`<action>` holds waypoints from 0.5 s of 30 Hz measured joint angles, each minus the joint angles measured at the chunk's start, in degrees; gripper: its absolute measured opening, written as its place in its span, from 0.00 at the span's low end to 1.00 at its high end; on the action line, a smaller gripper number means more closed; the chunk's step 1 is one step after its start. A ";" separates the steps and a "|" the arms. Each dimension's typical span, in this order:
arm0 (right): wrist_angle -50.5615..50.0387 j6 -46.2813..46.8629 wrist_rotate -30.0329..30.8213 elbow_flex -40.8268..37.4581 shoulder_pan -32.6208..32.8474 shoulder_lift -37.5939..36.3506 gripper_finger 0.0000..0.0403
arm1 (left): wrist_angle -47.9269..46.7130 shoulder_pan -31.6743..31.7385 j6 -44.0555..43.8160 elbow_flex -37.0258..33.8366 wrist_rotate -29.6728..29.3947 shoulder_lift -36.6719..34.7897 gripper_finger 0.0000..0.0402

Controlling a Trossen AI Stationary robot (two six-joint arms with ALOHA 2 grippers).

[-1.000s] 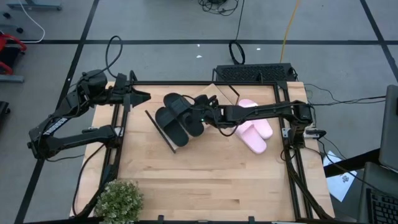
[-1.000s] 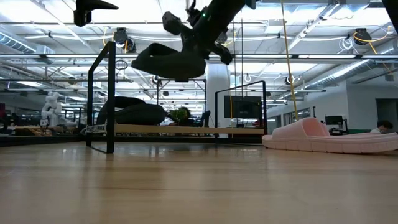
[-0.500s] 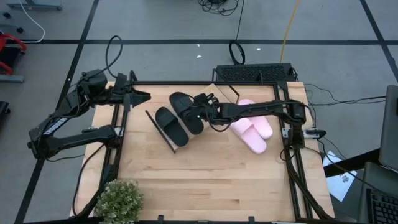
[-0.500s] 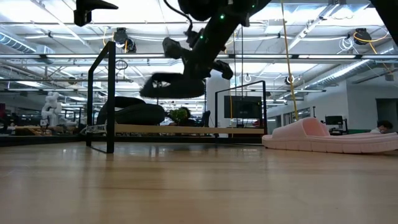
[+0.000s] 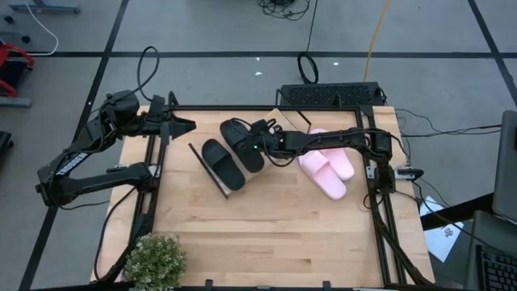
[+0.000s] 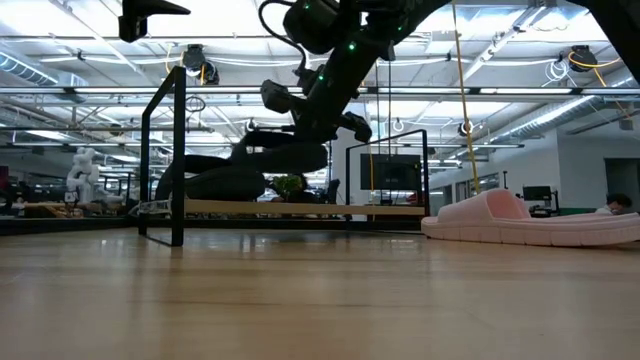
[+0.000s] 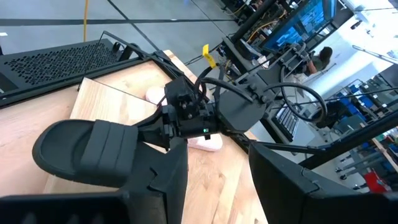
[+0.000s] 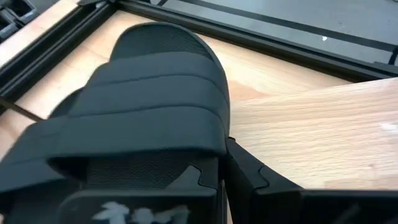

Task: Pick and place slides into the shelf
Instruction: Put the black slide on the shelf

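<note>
My right gripper [image 5: 260, 145] is shut on a black slide [image 5: 241, 139] and carries it low over the shelf [image 6: 300, 208], a slanted wooden board in a black wire frame. The other black slide [image 5: 222, 164] lies sole down on that board, beside the held one. The two pink slides [image 5: 327, 166] lie side by side on the table under my right arm. My left gripper [image 5: 187, 125] hangs open at the table's far left corner, touching nothing. My right gripper pinches the black slide at its side, where the wide strap's end [image 8: 211, 146] meets the sole. The fingers [image 7: 166, 127] come from the table's right, slanting down, across the slide. The slide hangs nearly level, strap up, just above the shelf board.
The shelf's upright wire frame [image 6: 178, 150] stands at its left end. A potted plant [image 5: 153, 259] sits at the table's near left corner. Black rails run along the table's left, right and far edges. Bare tabletop lies toward the near edge.
My right gripper has sunk and gone toward the table's far edge, staying shut on the black slide. The slide has come down from well above the shelf to just over its board and has levelled out.
</note>
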 joint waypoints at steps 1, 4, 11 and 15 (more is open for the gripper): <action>-0.09 0.00 -0.02 0.00 -0.12 0.05 0.00 | 0.00 0.00 0.00 0.00 0.00 0.00 0.41; 0.12 -0.66 -0.02 0.00 -0.36 0.05 0.00 | 0.00 0.00 0.00 0.00 0.00 0.00 0.41; 1.37 -0.84 -1.45 0.00 -0.36 1.49 0.00 | 0.13 -0.02 0.00 0.00 0.00 0.02 0.41; 2.79 -1.07 -2.82 0.00 -0.38 2.48 0.00 | 0.30 -0.01 -0.02 0.00 0.10 0.01 0.41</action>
